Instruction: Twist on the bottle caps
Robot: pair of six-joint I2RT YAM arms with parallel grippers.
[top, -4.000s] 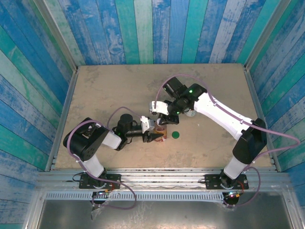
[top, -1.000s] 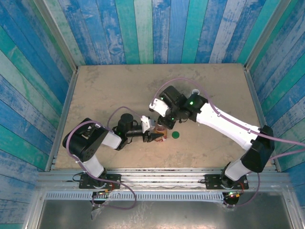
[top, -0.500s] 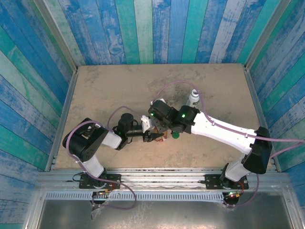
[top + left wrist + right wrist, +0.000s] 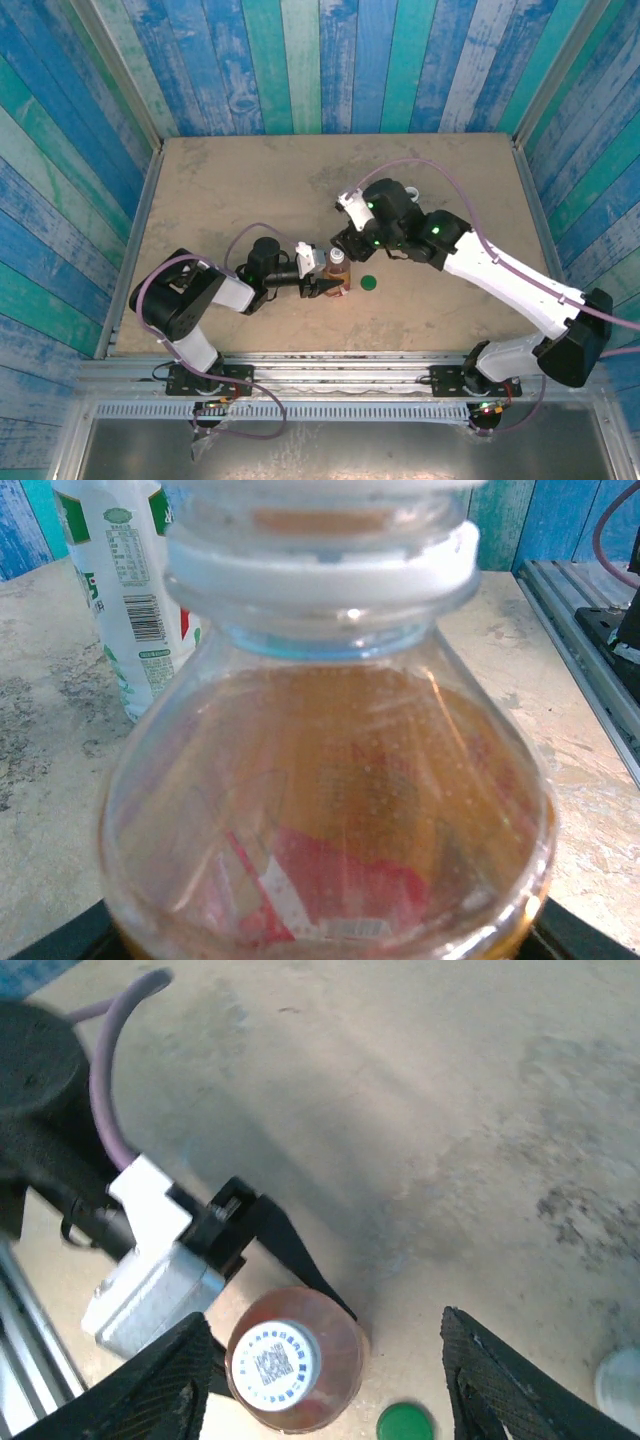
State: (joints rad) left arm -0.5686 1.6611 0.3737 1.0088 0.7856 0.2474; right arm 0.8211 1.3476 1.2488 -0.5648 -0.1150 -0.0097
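1. Now the left gripper (image 4: 326, 287) is clamped around the body of the amber bottle (image 4: 330, 810) — thin clear plastic, likely to flex if squeezed hard.
2. Above that bottle the right gripper (image 4: 335, 1385) hangs parted and empty; the white cap (image 4: 272, 1362) sits on the bottle's neck.
3. Just beside the bottle lies the green cap (image 4: 405, 1422) — light and flat, probably best pinched by its rim; the white bottle (image 4: 120, 590) stands beyond.
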